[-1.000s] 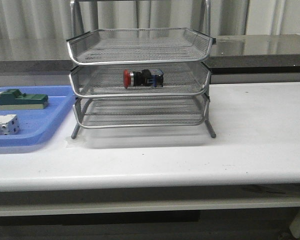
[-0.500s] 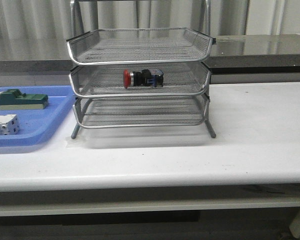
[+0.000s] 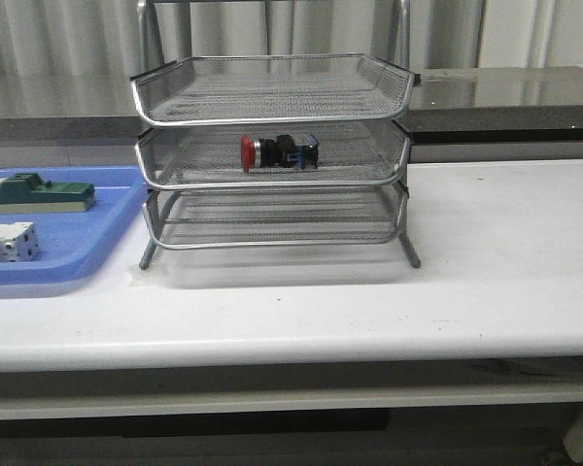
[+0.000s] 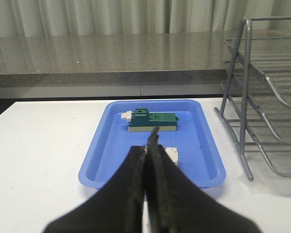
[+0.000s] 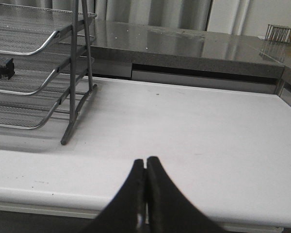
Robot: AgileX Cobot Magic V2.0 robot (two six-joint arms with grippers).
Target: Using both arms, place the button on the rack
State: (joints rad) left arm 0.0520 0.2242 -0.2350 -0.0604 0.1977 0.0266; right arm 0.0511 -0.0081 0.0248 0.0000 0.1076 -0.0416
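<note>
Since the rack (image 3: 272,155) is the biggest thing on the white desk (image 3: 486,272), everything else is placed from it. It is a three-tier wire-mesh letter tray on thin metal legs, standing upright. Just beside the rack, on the robot's left, a blue plastic tray (image 3: 97,252) is seen, with a green block (image 3: 39,192) and a white block (image 3: 5,243) lying in it. The button (image 3: 278,152) is found on the rack's middle tier, lying on its side with the red head turned toward the blue tray, so the placing is judged to be already done.

Neither arm is seen from the front. The left gripper (image 4: 148,145) is held well apart from the rack, facing the blue tray, with its jaws pressed together and nothing between them. The right gripper (image 5: 145,167) is held off the rack's other side over bare desk, its jaws likewise closed and empty.

The button is judged to be light, rigid and hard. Its smooth rounded head would likely slip, so any hold is better taken across the squarer black body. On the mesh it may roll if nudged.
</note>
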